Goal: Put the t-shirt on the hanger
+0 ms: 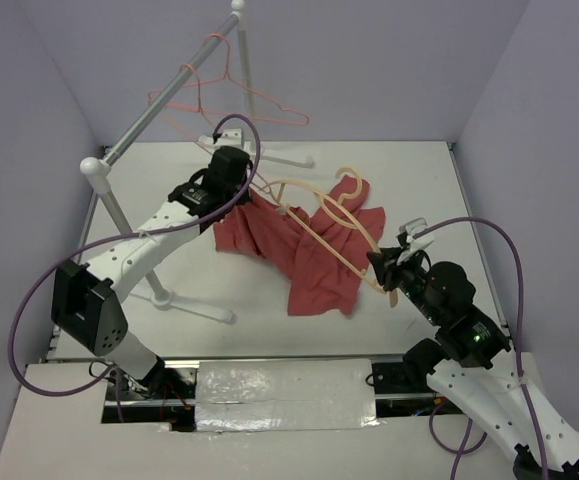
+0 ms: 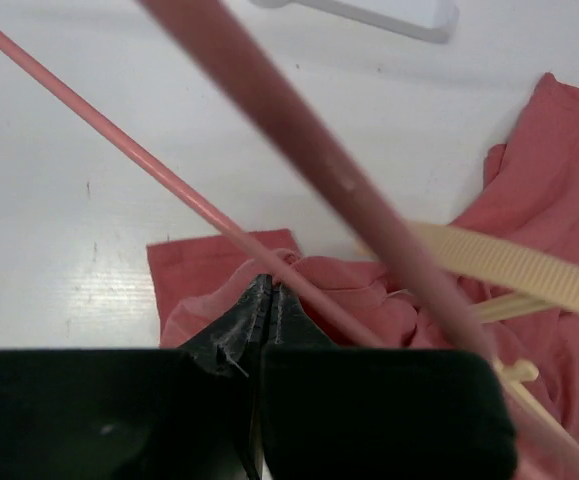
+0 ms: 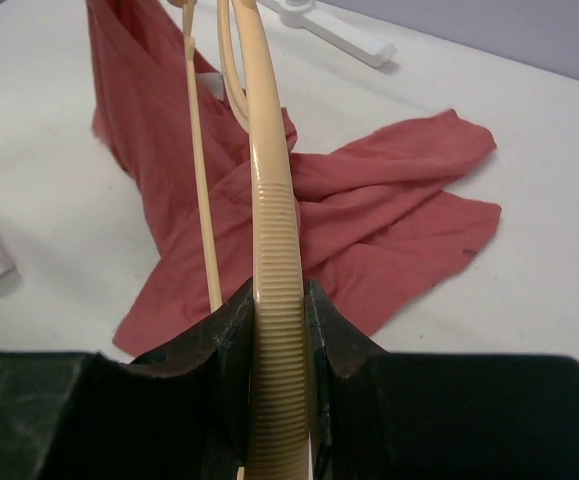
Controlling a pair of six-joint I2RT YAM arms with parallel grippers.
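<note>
Presently, left gripper (image 2: 269,295) pinched closed on a fold of the t-shirt (image 1: 314,255), rest of the red cloth crumpled on the white table (image 1: 419,180), right gripper (image 3: 279,300) clamped around one ribbed end of the hanger (image 3: 272,190), hanger slanting across the t-shirt between both arms.

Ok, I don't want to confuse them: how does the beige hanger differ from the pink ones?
The beige hanger is thick and ribbed; the pink hangers are thin wire. The beige hanger is clamped in the right hand, across the t-shirt; the pink hangers hang from the rack rail. Both have hooks.
</note>
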